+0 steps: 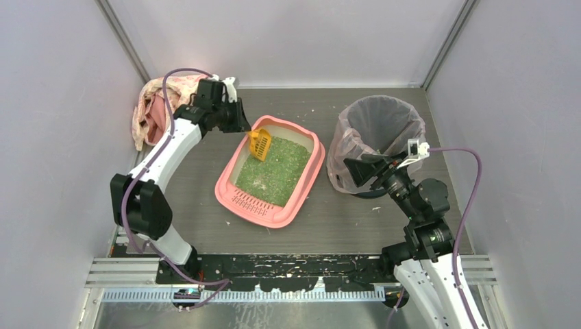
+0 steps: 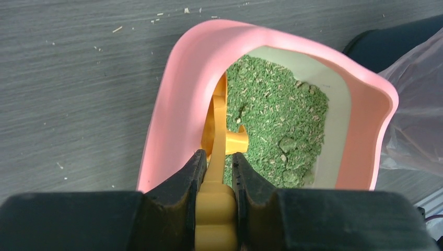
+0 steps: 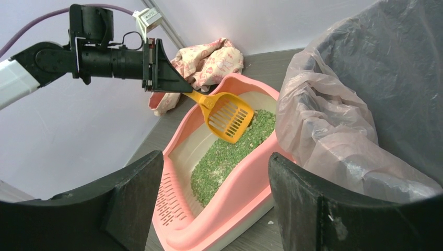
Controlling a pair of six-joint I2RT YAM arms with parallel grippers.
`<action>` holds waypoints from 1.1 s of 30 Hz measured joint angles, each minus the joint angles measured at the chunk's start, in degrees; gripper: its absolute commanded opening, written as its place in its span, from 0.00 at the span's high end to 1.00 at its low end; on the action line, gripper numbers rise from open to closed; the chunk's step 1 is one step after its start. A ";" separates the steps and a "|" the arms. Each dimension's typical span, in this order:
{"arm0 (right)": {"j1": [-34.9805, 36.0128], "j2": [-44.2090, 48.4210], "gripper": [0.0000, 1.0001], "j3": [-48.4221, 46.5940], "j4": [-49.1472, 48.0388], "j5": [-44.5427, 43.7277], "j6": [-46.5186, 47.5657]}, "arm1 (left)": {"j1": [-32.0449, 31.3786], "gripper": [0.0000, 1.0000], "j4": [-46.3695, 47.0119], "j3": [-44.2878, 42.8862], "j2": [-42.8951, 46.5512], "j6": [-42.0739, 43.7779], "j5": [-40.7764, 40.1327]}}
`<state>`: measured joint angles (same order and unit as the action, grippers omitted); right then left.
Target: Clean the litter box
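Litter box point(image 1: 255, 205) is taking the yellow scoop point(image 1: 260, 144) at 12 o'clock. Left gripper point(image 2: 217, 163) is grasping its handle, and right gripper point(image 3: 217, 180) is idling released. Fast lifting risks scattering granules point(image 1: 274, 173).

You had a glossy pink plastic litter box point(image 1: 248, 203), coarse green granules point(image 1: 274, 171), a smooth yellow plastic scoop point(image 1: 261, 144), and, at three o'clock, a crinkled translucent bag point(image 1: 342, 154).
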<state>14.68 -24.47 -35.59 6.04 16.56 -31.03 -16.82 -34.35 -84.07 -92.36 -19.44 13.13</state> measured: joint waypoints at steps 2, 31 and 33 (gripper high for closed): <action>0.00 0.15 0.22 0.07 0.35 -0.17 0.28 | -0.07 1.00 -1.07 -2.27 -1.81 0.42 0.28; 0.00 0.98 0.22 3.50 1.27 -1.92 0.85 | -2.01 1.00 8.61 3.21 -11.17 -13.14 19.21; 0.00 0.96 0.22 3.50 1.27 -1.92 0.85 | -1.75 1.00 11.15 5.09 -11.39 -14.86 20.96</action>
<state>14.68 -23.51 -32.10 7.31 14.63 -30.17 -18.57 -23.20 -78.98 -103.74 -34.30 34.09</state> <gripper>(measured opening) 0.781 0.215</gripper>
